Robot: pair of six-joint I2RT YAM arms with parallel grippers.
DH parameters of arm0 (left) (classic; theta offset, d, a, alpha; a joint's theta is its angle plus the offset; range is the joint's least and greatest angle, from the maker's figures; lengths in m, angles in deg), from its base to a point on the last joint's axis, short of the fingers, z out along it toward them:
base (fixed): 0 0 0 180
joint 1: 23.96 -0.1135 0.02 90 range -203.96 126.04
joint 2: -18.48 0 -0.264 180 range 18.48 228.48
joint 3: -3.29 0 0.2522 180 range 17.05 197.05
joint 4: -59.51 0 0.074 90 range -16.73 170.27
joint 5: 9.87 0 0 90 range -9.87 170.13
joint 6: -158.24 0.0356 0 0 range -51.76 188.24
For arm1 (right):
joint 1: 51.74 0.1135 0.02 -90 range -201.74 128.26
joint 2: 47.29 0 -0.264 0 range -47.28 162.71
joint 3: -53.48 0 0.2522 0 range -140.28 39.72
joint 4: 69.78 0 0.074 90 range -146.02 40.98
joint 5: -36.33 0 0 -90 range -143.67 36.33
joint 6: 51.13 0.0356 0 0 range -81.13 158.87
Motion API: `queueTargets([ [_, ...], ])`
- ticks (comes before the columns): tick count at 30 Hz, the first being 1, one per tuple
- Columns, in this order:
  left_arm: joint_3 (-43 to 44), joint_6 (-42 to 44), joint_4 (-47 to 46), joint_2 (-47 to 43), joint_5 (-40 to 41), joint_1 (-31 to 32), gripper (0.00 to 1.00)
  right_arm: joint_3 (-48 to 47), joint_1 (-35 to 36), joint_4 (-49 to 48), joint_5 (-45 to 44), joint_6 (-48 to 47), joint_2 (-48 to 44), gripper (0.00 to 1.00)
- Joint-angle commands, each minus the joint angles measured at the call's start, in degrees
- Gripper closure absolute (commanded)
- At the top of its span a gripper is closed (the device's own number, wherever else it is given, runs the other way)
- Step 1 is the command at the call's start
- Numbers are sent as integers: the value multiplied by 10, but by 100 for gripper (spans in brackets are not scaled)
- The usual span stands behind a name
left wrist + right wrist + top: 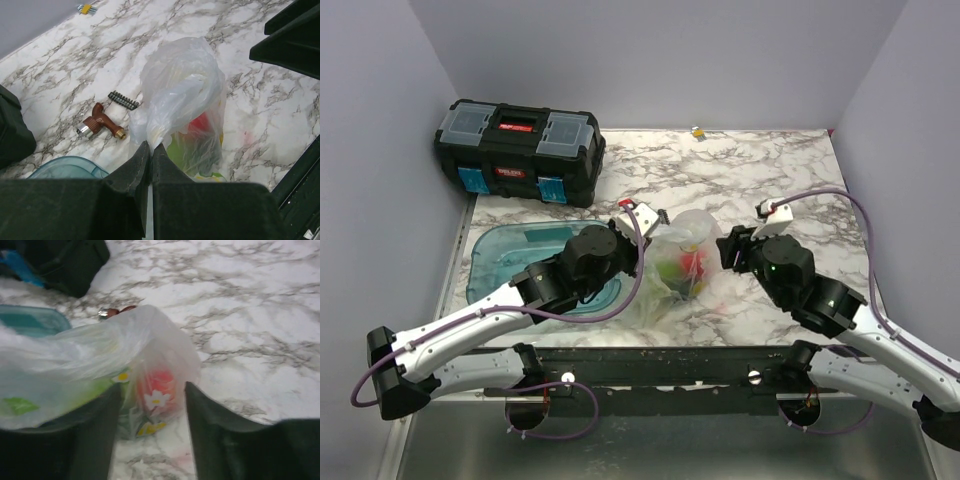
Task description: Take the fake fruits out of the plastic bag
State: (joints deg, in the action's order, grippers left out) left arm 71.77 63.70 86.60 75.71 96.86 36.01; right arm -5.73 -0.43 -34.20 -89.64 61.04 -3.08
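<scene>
Fake fruits (192, 135) lie bunched inside the plastic bag (182, 85), which stands slumped on the marble table (280, 115) between the two grippers. A red fruit (201, 123) shows through the film just ahead and to the right of the left gripper (150, 148). A yellow-green fruit (177, 149) lies beside it, nearer those fingertips. The other shapes in the bag are too blurred to tell apart.

The left gripper has its fingers pressed together on a gathered edge of the bag, and the film rises in a crumpled peak above their tips. The right gripper (152, 386) has its fingers spread wide, with the bag still ahead of them. The film lies beyond the finger (92, 435) on the tray side, while the opposite one stands beside the bag over bare marble.

Ahead and to the left of the left fingertips lies a brown Y-shaped pipe fitting, with a black bit strip (123, 100) just beyond it, near the bag. A blue translucent tray (65, 167) sits close on the left of those fingers. A black toolbox (520, 150) stands further off on that side, and a set of hex keys (86, 8) lies at the far edge of the table.
</scene>
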Motion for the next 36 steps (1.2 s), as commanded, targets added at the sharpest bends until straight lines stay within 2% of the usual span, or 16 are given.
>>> queueTargets([
  [1, 9, -6, -3, 11, -7, -3, 100, -15, 1, -38, 214, -99, -3, 32],
  [3, 13, -7, 0, 17, -15, -3, 100, -33, 0, -36, 305, -127, 26, 24],
  [5, 14, -7, 1, 21, -21, -3, 100, -56, 1, -28, 343, -140, 69, 20],
  [7, 13, -7, 2, 21, -23, -3, 100, -70, 1, -30, 327, -141, 108, 13],
  [9, 11, -5, 0, 21, -21, -3, 100, -73, 6, -47, 273, -137, 130, 6],
  [14, 7, -3, -5, 20, -16, -3, 100, -63, 8, -103, 161, -108, 149, 7],
  [17, 7, -4, -8, 20, -22, -3, 100, -61, 8, -104, 18, -43, 165, 15],
  [20, 7, -6, -8, 21, -28, -3, 100, -49, 8, -103, -59, 8, 168, 26],
  [23, 6, -6, -10, 19, -30, -3, 100, -25, 8, -128, -63, 19, 159, 37],
  [25, 6, -6, -11, 18, -29, -3, 100, -10, 9, -147, -62, 20, 151, 47],
  [31, 3, -4, -13, 13, -31, -3, 100, 18, 8, -174, -30, 1, 110, 90],
  [33, 4, -4, -11, 13, -29, -3, 100, 16, 8, -153, -9, -13, 91, 90],
  [34, 5, -4, -10, 14, -28, -3, 100, 15, 9, -147, 24, -38, 82, 87],
  [36, 6, -3, -8, 14, -29, -3, 100, 8, 8, -125, 84, -77, 68, 66],
])
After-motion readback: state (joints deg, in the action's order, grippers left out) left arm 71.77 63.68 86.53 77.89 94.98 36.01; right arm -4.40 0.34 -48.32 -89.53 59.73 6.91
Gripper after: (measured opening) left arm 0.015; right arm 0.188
